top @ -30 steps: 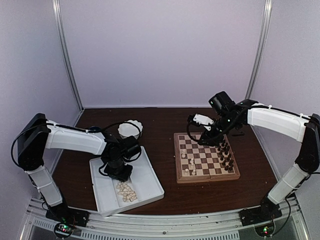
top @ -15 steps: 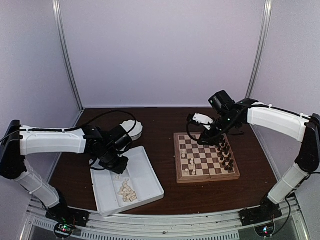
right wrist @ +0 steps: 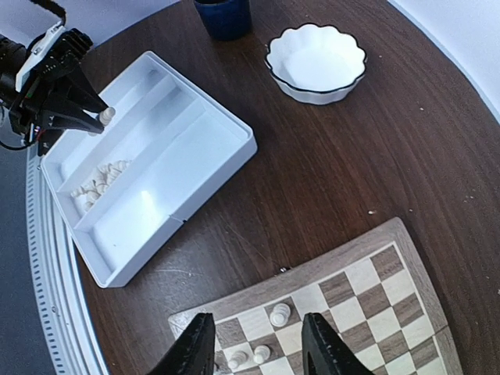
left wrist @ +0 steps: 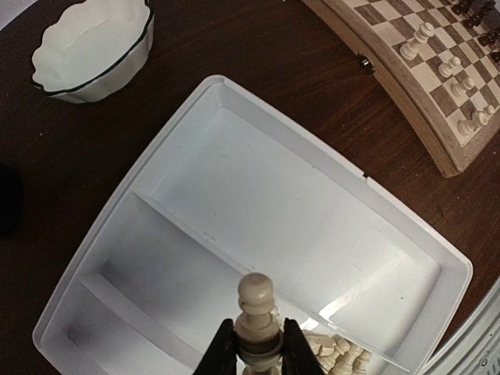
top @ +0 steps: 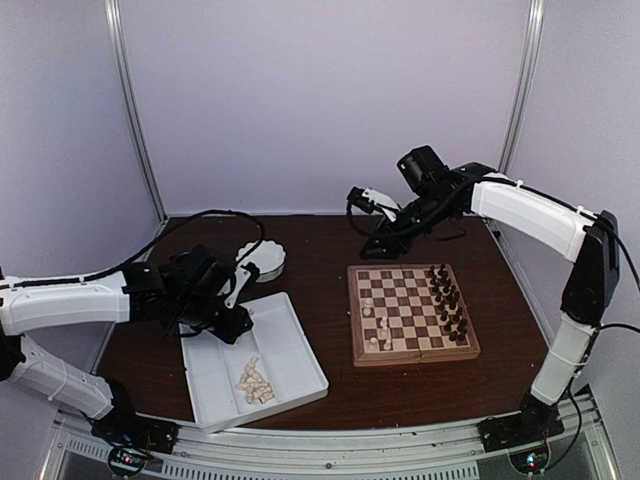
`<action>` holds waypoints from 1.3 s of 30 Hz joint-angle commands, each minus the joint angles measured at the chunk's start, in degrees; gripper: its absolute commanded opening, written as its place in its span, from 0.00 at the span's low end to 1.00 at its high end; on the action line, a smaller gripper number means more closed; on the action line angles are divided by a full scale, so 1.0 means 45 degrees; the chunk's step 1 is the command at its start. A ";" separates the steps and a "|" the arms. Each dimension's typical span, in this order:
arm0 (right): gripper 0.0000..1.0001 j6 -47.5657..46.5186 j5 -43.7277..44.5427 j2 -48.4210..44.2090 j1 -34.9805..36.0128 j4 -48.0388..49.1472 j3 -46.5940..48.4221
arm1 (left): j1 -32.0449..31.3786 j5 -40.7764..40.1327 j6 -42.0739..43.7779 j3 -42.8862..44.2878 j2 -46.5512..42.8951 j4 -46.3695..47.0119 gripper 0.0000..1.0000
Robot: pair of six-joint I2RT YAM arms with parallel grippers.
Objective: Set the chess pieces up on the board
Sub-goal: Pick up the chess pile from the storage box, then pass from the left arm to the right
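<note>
My left gripper (left wrist: pixel 255 348) is shut on a cream chess piece (left wrist: pixel 256 308), holding it above the white divided tray (left wrist: pixel 258 195); it also shows in the top view (top: pixel 232 318). More cream pieces (top: pixel 252 380) lie heaped in the tray's middle compartment. The chessboard (top: pixel 410 312) carries dark pieces (top: pixel 448 300) along its right side and a few cream pieces (top: pixel 378 322) at its left. My right gripper (right wrist: pixel 251 348) is open and empty, high above the board's far left corner (right wrist: pixel 312 289); it also shows in the top view (top: pixel 372 245).
A white scalloped bowl (top: pixel 262 259) stands behind the tray, also seen in the right wrist view (right wrist: pixel 316 62). A dark blue cup (right wrist: pixel 225 16) is near the left table edge. The enclosure walls stand close around.
My left gripper has lifted out of the tray's pile with a cream piece. My right gripper has risen and swung left off the dark pieces.
</note>
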 commanded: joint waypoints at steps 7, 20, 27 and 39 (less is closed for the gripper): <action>0.45 0.2428 -0.3443 0.1886 0.1266 0.0492 0.2101 | 0.0107 0.0992 0.1907 -0.1493 -0.2766 0.2962 0.15; 0.52 0.5585 -0.6243 0.4160 0.2798 0.2038 0.3357 | 0.0112 0.2428 0.2337 -0.2000 -0.3373 0.4023 0.15; 0.52 0.6547 -0.6532 0.4702 0.3498 0.2897 0.3426 | 0.0112 0.2800 0.2313 -0.1945 -0.3109 0.4249 0.15; 0.48 0.6637 -0.6119 0.5152 0.3914 0.2985 0.3677 | 0.0112 0.3304 0.2067 -0.1870 -0.2988 0.4497 0.16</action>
